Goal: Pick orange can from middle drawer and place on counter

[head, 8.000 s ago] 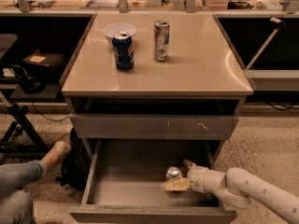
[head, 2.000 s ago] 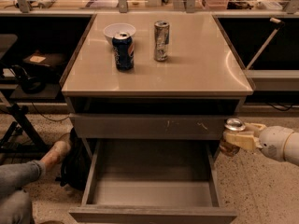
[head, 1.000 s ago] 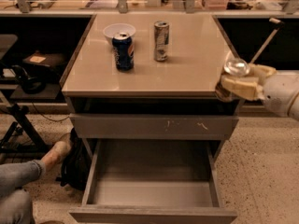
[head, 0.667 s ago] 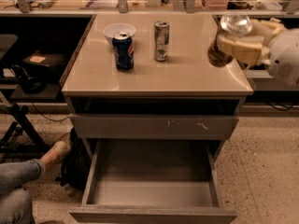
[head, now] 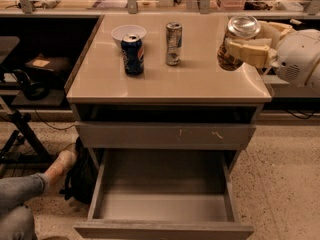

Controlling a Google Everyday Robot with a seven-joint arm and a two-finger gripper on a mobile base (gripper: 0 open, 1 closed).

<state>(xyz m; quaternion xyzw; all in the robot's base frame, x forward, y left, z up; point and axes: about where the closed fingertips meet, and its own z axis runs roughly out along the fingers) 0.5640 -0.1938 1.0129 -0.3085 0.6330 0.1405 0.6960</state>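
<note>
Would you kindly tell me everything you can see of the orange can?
The orange can is short and stubby, its metal body dull orange-tan, its shiny silver top tipped toward the camera. It hangs tilted in the gripper, whose pale jaws clamp across its body, above the right edge of the counter. Only the gripper touches it.

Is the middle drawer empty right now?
Empty: the open middle drawer shows only bare floor; the gripper holds the orange can above the right edge of the counter.

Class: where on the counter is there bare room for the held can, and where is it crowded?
Bare: counter front strip and right side, by the gripper holding the orange can. Crowded: rear-left around bowl, blue can, silver can.
</note>
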